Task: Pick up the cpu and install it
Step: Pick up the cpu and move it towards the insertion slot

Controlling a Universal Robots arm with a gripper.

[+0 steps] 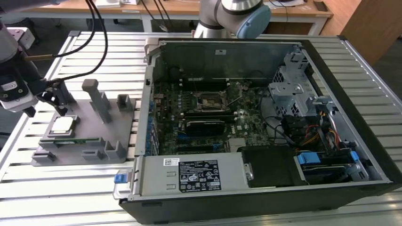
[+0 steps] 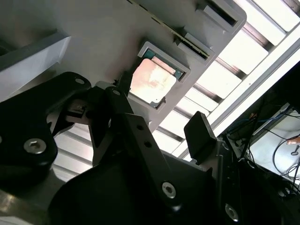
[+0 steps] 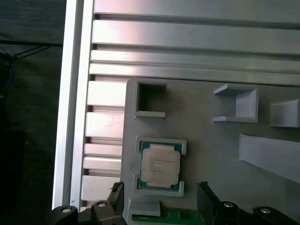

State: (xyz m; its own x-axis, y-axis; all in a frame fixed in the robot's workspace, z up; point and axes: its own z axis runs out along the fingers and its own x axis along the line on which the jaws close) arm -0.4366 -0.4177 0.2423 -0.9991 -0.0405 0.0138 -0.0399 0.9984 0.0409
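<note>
The cpu (image 1: 63,125), a small square chip with a shiny metal top, lies flat in a recess of the grey holder block (image 1: 123,128) on the slatted table, at the exterior view's left. My gripper (image 1: 47,110) hangs just above that end of the block, open, with nothing between its fingers. In both wrist views the cpu (image 3: 160,164) (image 2: 152,82) sits in its pocket, a short way ahead of my gripper (image 3: 160,200) (image 2: 159,112). The two black fingertips (image 3: 207,199) stand wider apart than the chip and do not touch it.
An open computer case (image 1: 351,136) fills the exterior view's right, its motherboard socket (image 1: 210,100) exposed. Upright posts (image 1: 97,99) rise from the holder block beside the gripper. A green memory stick (image 1: 74,140) stands in a slot next to the cpu. Black cables (image 1: 94,28) hang over the table.
</note>
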